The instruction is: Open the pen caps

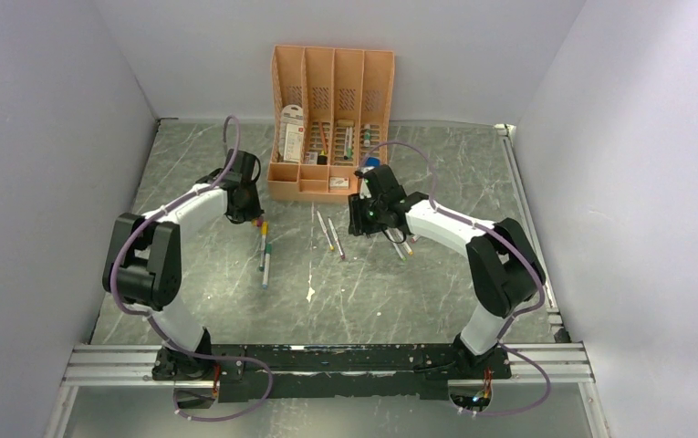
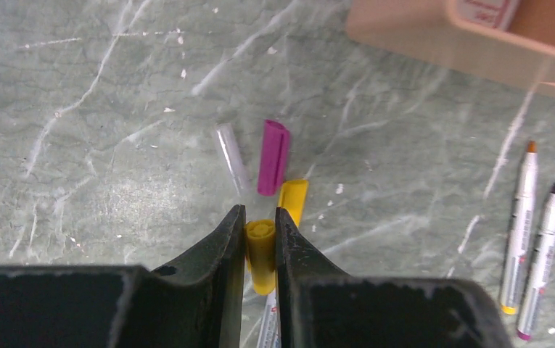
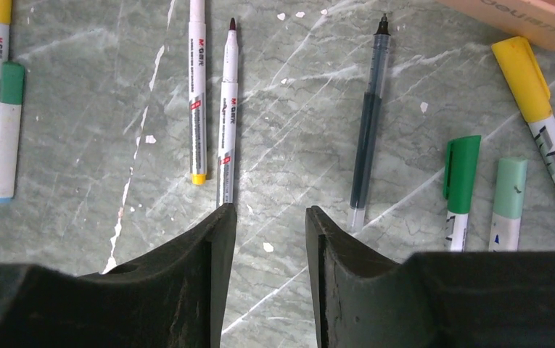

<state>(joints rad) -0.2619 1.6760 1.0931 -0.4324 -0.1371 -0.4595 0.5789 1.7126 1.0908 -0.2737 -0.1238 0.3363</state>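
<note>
You have walls close on the left, right and far sides of the table [image 1: 390,292]. The peach organiser [image 1: 331,128] stands at top centre of the overhead view, so the widest bare stretch is the lower middle, between the arm bases and the scattered pens. Your left pincer [image 2: 260,221] is clamped on a yellow cap [image 2: 261,250], with both fingers pressed against its sides. The cap is a short, stubby cylinder whose round end faces up the left wrist frame. Its long axis runs up and down the frame, and a pale barrel [image 2: 268,326] shows beneath it. Just above it lie two loose caps, a purple cap [image 2: 273,156] and a clear cap [image 2: 231,156] to its left, leaning slightly, and a second yellow cap [image 2: 293,201], still on its pen, just beside the purple one's lower end. All three lie roughly up and down the frame. At the right edge of that view two uncapped pens [image 2: 521,225] lie side by side, tips toward the top. Your right pincer [image 3: 270,217] stands partly open over bare table, with nothing between its jaws. Ahead of it in the right wrist view, two bare-tipped pale pens [image 3: 197,94] lie parallel at upper centre, and a dark pen [image 3: 368,116] points up the frame. At the right, a green cap [image 3: 461,174], a pale green cap [image 3: 510,190] and a large yellow cap [image 3: 524,76] sit on their barrels, closed ends toward the top. At the left edge of that view another green-capped pen [image 3: 9,109] lies upright in the frame.
</note>
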